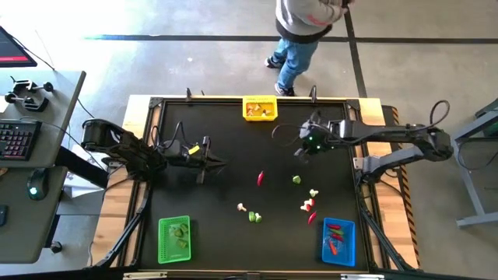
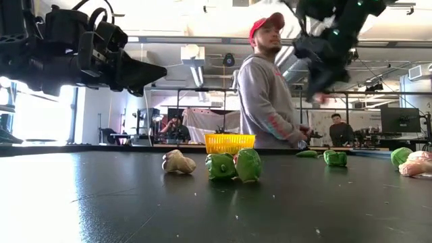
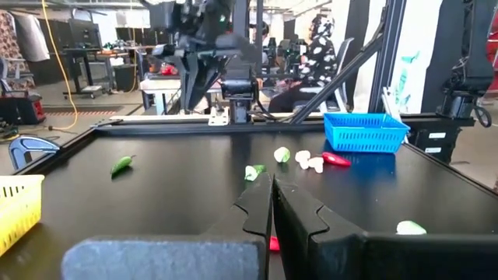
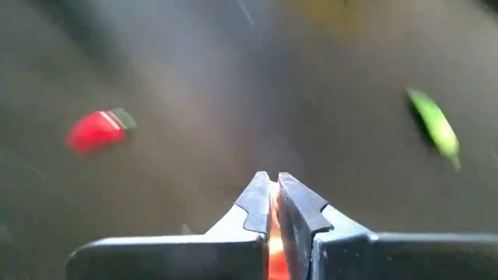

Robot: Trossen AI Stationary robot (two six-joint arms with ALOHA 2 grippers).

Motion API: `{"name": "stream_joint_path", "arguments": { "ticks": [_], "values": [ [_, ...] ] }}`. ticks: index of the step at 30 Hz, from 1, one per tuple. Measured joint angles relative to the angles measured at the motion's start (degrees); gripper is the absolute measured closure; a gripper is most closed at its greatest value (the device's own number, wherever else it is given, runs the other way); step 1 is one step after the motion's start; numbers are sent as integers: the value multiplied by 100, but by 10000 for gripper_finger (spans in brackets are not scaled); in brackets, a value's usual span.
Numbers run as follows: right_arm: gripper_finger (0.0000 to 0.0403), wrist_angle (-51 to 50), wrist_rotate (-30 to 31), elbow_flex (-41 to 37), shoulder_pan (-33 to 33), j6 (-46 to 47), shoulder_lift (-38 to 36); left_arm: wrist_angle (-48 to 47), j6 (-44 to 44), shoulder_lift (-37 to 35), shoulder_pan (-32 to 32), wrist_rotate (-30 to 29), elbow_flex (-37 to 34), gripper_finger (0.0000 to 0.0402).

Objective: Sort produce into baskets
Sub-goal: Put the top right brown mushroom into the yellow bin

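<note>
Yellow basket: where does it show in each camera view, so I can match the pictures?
High view: yellow basket at the far edge of the table, top centre of the picture.
Low view: yellow basket mid-picture, behind the green pieces.
Left wrist view: yellow basket cut off at the lower left edge.
Right wrist view: not clearly in it.
Shared landmark: the person standing just behind it, in high and low views.

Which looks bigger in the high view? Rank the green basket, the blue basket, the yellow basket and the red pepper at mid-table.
1. green basket and blue basket, alike
2. yellow basket
3. red pepper
</note>
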Motion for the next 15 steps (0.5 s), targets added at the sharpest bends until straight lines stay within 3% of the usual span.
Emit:
{"name": "stream_joint_path", "arguments": {
  "ticks": [4, 11, 15],
  "values": [
    [400, 1679, 435, 0, 80, -597, 348, 29, 0, 0, 0, 0, 2, 401],
    [400, 4560, 1066, 1, -315, -1616, 1600, 29, -46, 0, 0, -8, 2, 401],
    [400, 5294, 1099, 266, -744, -1839, 2239, 33, -46, 0, 0, -13, 2, 401]
  ]
}}
